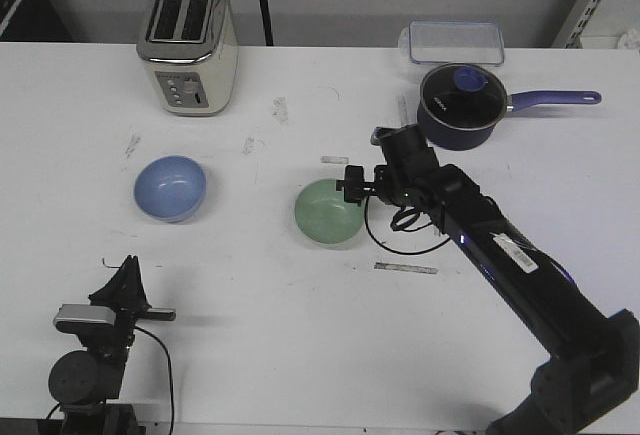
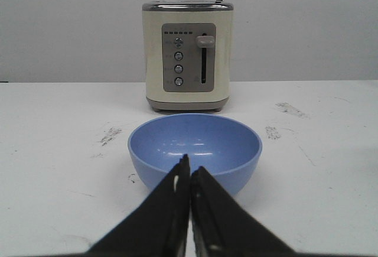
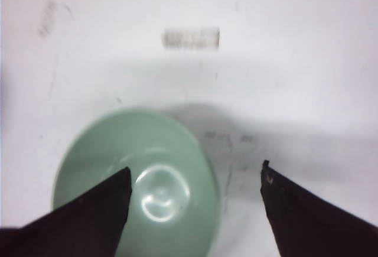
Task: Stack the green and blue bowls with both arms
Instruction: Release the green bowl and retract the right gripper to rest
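Straddling the green bowl's (image 3: pixel 139 180) thin rim, the wide-spread right hand (image 3: pixel 195 204) should pinch there; it looks light, rigid, slippery.

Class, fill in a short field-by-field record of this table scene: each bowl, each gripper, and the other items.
green bowl: mid-table, upright, empty
blue bowl: left of green, apart, unstacked
right gripper: open, over the green bowl's rim
left gripper: shut, empty, short of blue bowl
toaster: behind blue bowl
saucepan: lidded, far right
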Controlling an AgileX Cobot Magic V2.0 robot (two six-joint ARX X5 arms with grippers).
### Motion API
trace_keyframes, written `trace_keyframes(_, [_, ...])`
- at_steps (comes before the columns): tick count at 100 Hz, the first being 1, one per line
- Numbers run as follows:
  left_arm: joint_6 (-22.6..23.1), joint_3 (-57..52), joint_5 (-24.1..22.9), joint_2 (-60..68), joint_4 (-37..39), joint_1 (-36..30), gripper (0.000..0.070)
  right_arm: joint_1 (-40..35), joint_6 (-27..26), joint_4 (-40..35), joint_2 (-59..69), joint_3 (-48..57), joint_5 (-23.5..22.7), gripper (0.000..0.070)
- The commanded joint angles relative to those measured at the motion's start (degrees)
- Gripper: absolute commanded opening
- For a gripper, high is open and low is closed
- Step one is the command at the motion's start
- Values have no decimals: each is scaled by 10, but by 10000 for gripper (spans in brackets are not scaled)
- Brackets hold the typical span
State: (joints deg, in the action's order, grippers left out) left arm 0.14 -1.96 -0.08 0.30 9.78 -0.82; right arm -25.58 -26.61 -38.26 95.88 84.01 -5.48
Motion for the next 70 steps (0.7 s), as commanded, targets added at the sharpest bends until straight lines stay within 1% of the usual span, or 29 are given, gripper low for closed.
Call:
trace_keyframes(1, [5, 13, 0, -1, 6, 1, 2, 5, 52, 14, -22, -6, 27, 458])
trace_keyframes(6, [5, 13, 0, -1, 6, 1, 2, 10, 72, 32, -44, -23, 52, 429])
trace_keyframes(10, [5, 13, 0, -1, 6, 1, 2, 16, 88, 51, -63, -38, 72, 391])
trace_keyframes(15, [5, 13, 0, -1, 6, 1, 2, 24, 113, 81, -89, -62, 92, 318])
trace_keyframes(19, [5, 13, 0, -1, 6, 1, 2, 32, 133, 107, -110, -84, 105, 247])
trace_keyframes(24, [5, 13, 0, -1, 6, 1, 2, 44, 166, 147, -139, -115, 115, 168])
trace_keyframes(30, [5, 13, 0, -1, 6, 1, 2, 61, 208, 194, -173, -154, 117, 101])
trace_keyframes(36, [5, 13, 0, -1, 6, 1, 2, 82, 225, 233, -206, -194, 115, 8])
trace_keyframes(43, [5, 13, 0, -1, 6, 1, 2, 111, 229, 267, -241, -237, 115, 3])
trace_keyframes(51, [5, 13, 0, -1, 6, 1, 2, 148, 262, 292, -278, -279, 107, 3])
trace_keyframes(62, [5, 13, 0, -1, 6, 1, 2, 191, 311, 297, -326, -325, 73, 3])
trace_keyframes(70, [5, 13, 0, -1, 6, 1, 2, 214, 321, 299, -359, -353, 54, 3])
